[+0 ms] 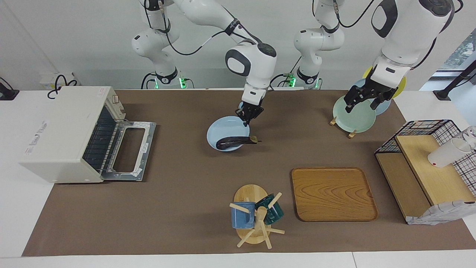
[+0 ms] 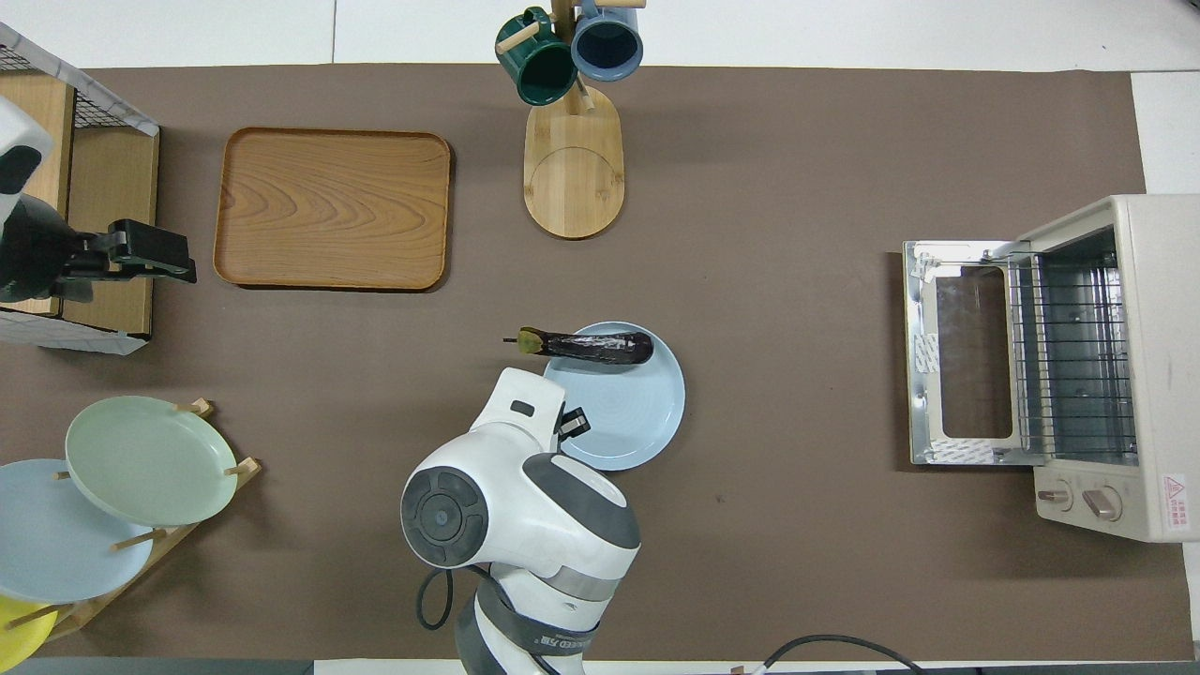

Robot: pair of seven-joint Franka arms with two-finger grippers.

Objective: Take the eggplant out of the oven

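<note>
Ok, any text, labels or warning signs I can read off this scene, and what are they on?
Nothing reads clearly.
Oven: a red triangle warning sticker by the knobs in the overhead view, its print too small to read.
Oven: grey lettering on top and a small label near the top corner in the facing view, both blurred.
Right arm: white lettering on a dark band near its base in the overhead view, unreadable.
Blue plate, eggplant, wooden tray: no text.

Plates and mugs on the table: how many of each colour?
Light blue plates: 2, one under the eggplant at, one in the plate rack
Pale green plates: 1
Yellow plates: 1
Blue mugs: 1
Dark green mugs: 1
Total: 6
</note>
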